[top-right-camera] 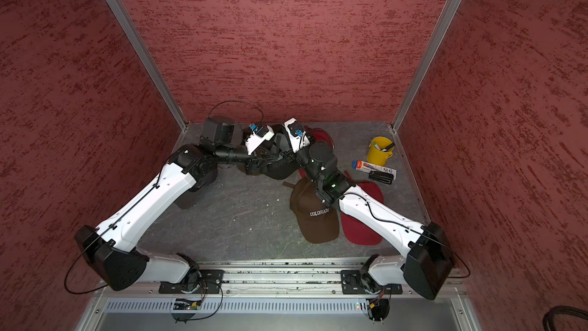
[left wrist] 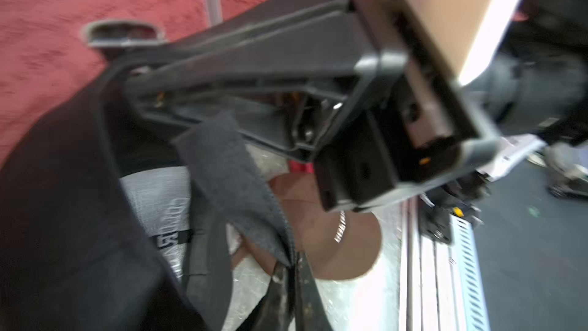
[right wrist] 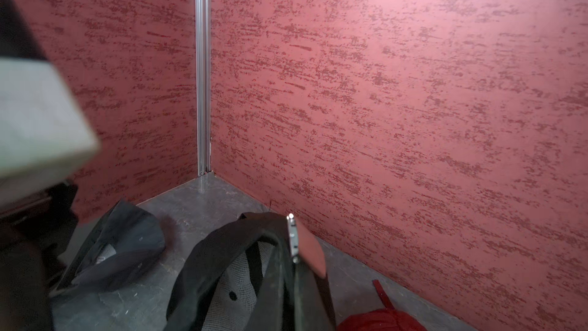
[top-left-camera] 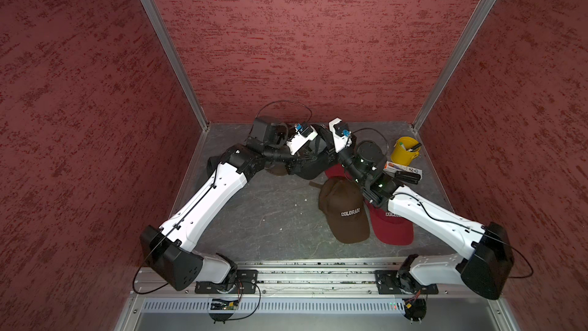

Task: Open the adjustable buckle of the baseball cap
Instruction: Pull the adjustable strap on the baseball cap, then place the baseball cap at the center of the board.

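Note:
The black baseball cap (top-left-camera: 313, 163) hangs between my two grippers at the back middle of the table, its mesh lining (right wrist: 235, 284) facing the right wrist camera. My right gripper (right wrist: 294, 269) is shut on the cap's rear band just below the metal buckle (right wrist: 292, 237). The left wrist view shows that buckle (left wrist: 121, 31) at the tips of the right gripper's fingers (left wrist: 254, 58). The grey strap (left wrist: 229, 179) runs from there down to my left gripper (left wrist: 292, 269). Its jaws stand a narrow gap apart, with the strap's end lying at their tips.
A brown COLORADO cap (top-left-camera: 345, 211) and a red cap (top-left-camera: 394, 227) lie under the right arm. Another red cap (top-right-camera: 321, 136) lies by the back wall, and a dark cap (right wrist: 117, 249) near the back left corner. A yellow bucket (top-left-camera: 404, 149) and a small box (top-left-camera: 402, 168) stand back right.

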`<state>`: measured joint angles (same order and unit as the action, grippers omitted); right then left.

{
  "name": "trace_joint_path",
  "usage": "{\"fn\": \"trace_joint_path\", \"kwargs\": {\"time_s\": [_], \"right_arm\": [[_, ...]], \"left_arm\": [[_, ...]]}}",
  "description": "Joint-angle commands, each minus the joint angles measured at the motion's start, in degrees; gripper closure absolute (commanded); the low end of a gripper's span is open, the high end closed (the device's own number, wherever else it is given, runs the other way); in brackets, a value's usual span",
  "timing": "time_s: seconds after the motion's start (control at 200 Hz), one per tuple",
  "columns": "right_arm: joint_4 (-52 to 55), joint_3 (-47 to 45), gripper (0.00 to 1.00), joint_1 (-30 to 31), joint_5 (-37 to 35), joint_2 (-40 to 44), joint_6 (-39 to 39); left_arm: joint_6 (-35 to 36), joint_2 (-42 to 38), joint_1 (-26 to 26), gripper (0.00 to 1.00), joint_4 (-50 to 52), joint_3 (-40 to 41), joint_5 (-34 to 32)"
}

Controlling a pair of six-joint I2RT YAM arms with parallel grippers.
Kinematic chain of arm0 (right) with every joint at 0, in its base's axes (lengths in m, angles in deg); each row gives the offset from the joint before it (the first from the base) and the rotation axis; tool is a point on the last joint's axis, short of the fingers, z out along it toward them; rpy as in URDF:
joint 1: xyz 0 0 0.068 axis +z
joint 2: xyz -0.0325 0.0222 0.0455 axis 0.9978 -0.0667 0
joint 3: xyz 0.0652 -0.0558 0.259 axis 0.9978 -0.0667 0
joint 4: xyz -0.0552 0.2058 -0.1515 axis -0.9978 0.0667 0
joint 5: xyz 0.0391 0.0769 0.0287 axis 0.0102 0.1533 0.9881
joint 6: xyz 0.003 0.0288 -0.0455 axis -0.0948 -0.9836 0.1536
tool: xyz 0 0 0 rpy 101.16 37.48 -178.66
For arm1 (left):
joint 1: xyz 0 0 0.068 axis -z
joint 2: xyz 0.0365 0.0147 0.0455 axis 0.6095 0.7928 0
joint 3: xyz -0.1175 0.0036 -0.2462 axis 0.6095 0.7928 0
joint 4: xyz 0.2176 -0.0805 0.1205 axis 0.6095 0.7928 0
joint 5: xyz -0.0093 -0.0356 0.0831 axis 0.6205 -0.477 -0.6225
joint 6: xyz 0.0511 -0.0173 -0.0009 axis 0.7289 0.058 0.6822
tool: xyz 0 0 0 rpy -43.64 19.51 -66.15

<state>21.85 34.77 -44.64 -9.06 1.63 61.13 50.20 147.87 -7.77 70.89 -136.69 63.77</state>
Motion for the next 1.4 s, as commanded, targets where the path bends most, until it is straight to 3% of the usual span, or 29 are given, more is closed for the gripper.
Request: {"fn": "trace_joint_path", "kwargs": {"time_s": [0.0,0.065,0.155,0.336,0.666,0.837,1.072,1.393], "right_arm": [[1.60,4.32,1.00,0.12,-4.73,-0.94,-7.60],[3.41,6.26,1.00,0.16,-7.21,-1.49,-10.84],[5.73,8.40,1.00,0.19,-11.74,-1.93,-15.41],[9.81,12.54,1.00,0.23,-17.57,-3.28,-21.45],[13.89,17.64,1.00,0.30,-19.25,-5.30,-31.11],[14.33,17.63,1.00,0.41,-19.93,-4.60,-34.31],[15.64,17.52,1.00,0.85,-20.12,-4.07,-39.17],[15.95,16.25,1.00,1.90,-22.18,-2.95,-43.04]], "left_arm": [[-4.90,-3.09,-0.57,0.65,-12.23,2.69,-9.37],[-8.52,-4.34,-0.75,0.46,-17.97,4.46,-12.53],[-11.85,-5.86,-0.73,0.37,-22.34,6.16,-14.93],[-17.69,-9.52,1.02,0.36,-30.25,12.38,-17.69],[-17.56,-8.50,14.08,0.35,-50.71,24.72,-29.77],[-17.08,-2.77,18.12,0.33,-57.97,25.15,-36.22],[-19.21,5.99,19.61,0.28,-69.22,24.03,-45.53],[-21.60,14.54,20.14,0.21,-72.68,19.38,-51.73]]}}
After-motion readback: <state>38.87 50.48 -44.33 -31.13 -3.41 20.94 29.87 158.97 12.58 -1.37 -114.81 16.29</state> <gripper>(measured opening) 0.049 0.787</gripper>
